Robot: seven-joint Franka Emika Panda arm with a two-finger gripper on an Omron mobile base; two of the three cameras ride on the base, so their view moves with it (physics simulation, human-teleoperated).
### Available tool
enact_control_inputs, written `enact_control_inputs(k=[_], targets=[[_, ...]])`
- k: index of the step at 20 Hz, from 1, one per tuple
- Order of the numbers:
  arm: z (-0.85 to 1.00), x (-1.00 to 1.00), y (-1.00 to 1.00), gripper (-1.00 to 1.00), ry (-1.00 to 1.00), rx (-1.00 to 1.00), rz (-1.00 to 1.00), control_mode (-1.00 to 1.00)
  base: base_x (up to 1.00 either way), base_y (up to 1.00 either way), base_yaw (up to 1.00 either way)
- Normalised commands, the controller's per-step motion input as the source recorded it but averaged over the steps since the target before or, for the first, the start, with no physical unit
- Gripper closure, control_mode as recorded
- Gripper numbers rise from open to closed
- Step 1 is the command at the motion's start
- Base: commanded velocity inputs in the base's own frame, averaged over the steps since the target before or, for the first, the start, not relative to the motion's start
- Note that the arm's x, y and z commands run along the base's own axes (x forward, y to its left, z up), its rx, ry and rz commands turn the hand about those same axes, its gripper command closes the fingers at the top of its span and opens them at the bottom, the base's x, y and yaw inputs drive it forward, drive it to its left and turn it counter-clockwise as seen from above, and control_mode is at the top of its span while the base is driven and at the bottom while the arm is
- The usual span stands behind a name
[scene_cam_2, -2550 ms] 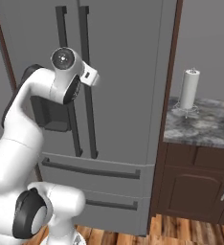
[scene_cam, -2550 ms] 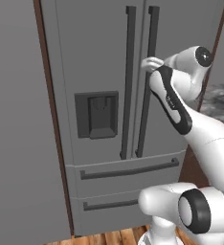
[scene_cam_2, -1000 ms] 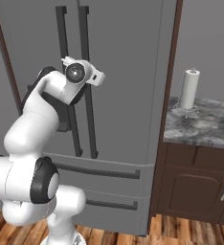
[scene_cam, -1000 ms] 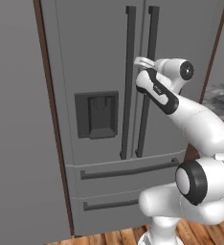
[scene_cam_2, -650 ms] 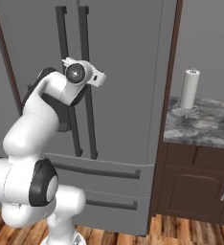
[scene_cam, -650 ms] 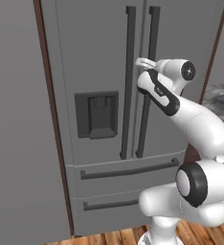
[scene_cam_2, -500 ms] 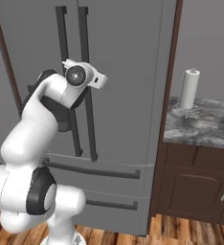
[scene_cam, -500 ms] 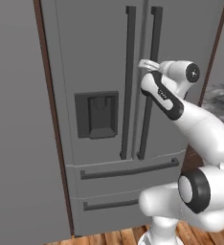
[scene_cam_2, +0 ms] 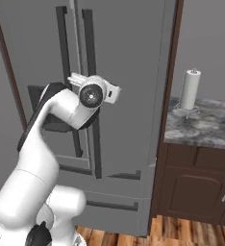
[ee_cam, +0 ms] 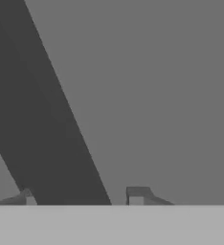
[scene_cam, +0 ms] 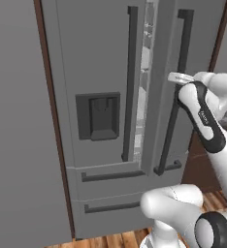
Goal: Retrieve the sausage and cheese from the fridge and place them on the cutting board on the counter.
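We see the fridge (scene_cam: pixel 105 97) with its right door ajar; pale shelves show through the gap beside the left handle (scene_cam: pixel 130 82), their contents too blurred to tell. Our gripper (ee_cam: pixel 83 196) has its jaws clamped on the right handle (scene_cam: pixel 176 92). Half a second ago that door was shut.

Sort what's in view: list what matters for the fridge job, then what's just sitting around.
For the job:
tall grey French-door fridge, right door cracked open
its long dark right door handle
two-finger gripper, straddling that handle

Just there:
grey-and-white marbled counter
white paper towel roll
dark brown cabinet fronts
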Motion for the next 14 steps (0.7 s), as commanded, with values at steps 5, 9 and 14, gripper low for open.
enact_control_inputs(k=[5, 9, 14], targets=[[-0.15, -1.0, -0.99, -1.0, 0.0, -0.16, 0.28, -1.0, 0.0, 0.0, 0.0], [-0.05, -1.0, -0.81, -1.0, -0.07, -0.02, 0.39, -1.0, 0.0, 0.0, 0.0], [-0.01, -0.76, -0.58, -1.0, -0.23, 0.02, 0.35, -1.0, 0.0, 0.0, 0.0]])
